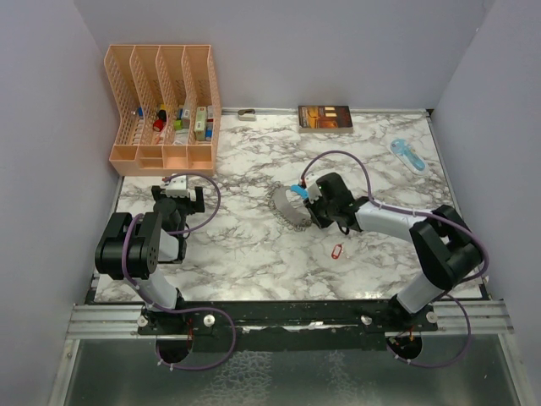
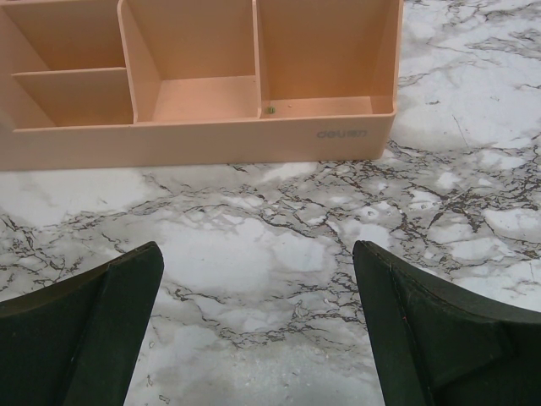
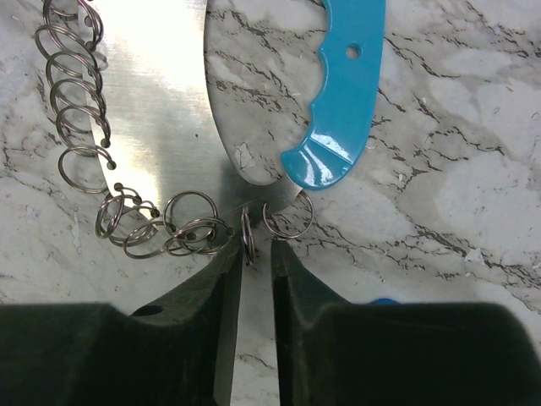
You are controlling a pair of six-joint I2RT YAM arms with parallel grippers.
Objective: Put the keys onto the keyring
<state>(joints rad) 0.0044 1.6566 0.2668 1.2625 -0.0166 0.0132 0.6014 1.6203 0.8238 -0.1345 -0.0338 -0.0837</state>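
Keyring (image 3: 182, 228), with its light-blue strap (image 3: 342, 101), lies mid-desk; the right gripper (image 3: 256, 254) is slightly open at one edge-on ring. A red key (image 1: 336, 251) lies apart on the near side, unthreaded; the dark-blue key is not discernible. Left gripper (image 2: 258, 330) hangs spread near the peach organiser (image 2: 203, 127). Marble-patterned desk (image 1: 254, 262), grey walls.

Both arms low over the counter (image 1: 254, 254).
Left gripper (image 2: 258, 330) has fingers spread wide, arm folded near its base; right gripper (image 3: 256, 279) is nearly closed, arm stretched toward centre.
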